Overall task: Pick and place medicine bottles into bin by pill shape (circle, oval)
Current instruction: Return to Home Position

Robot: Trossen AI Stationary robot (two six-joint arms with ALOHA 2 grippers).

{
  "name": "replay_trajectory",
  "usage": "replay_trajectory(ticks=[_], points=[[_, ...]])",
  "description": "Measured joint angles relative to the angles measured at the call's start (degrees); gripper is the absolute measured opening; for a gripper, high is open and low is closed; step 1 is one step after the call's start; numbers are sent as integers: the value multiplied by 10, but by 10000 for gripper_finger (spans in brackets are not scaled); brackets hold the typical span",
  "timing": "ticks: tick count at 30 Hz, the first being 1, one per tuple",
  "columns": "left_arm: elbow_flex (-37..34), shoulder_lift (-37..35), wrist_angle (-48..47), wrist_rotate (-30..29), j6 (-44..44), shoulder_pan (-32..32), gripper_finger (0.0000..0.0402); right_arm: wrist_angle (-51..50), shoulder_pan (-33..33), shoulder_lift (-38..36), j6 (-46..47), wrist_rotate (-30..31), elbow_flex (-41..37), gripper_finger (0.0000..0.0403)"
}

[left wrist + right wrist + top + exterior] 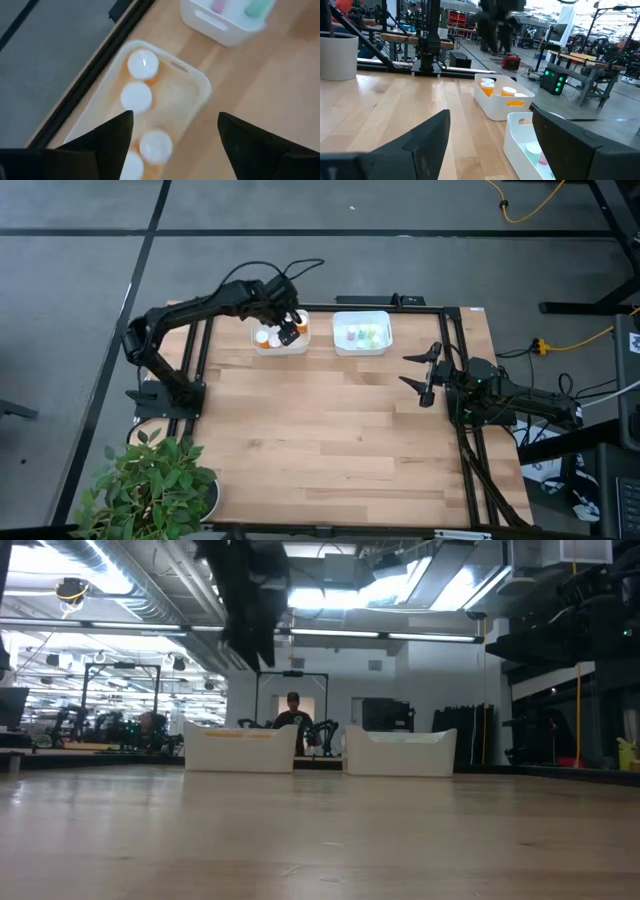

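Two white bins stand at the table's far edge. The left bin holds several orange bottles with white caps, standing upright on its floor. The right bin holds pale green and pink bottles. My left gripper hangs open and empty above the left bin; in its wrist view the fingers stand wide apart over the bottles. My right gripper is open and empty at the table's right side, pointing toward the table's left edge.
A potted plant stands at the near left corner. A black frame rail runs along the table's right side. Bare wood fills the middle of the table. A person shows far behind the bins in the low view.
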Motion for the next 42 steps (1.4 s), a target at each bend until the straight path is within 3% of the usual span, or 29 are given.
replay_trajectory(ticks=[4, 7, 11, 15, 22, 28, 35, 42], points=[[35, -25, -80, 1, -80, -30, 283, 0, 0, 0, 0, 0, 0, 286], [17, -66, -80, 13, -30, -69, 282, 0, 0, 0, 0, 0, 0, 286], [-55, -149, -56, 88, 11, -86, 279, 0, 0, 0, 0, 0, 0, 286], [-176, -255, 43, 128, 4, -86, 282, 0, 0, 0, 0, 0, 0, 286], [-406, -422, 299, 112, -2, -80, 283, 0, 0, 0, 0, 0, 0, 286], [-574, -522, 502, 106, -3, -79, 283, 0, 0, 0, 0, 0, 0, 286], [-713, -648, 570, 111, -37, -79, 279, 0, 0, 0, 0, 0, 0, 286], [-772, -758, 589, 143, -50, -80, 283, 0, 0, 0, 0, 0, 0, 286]])
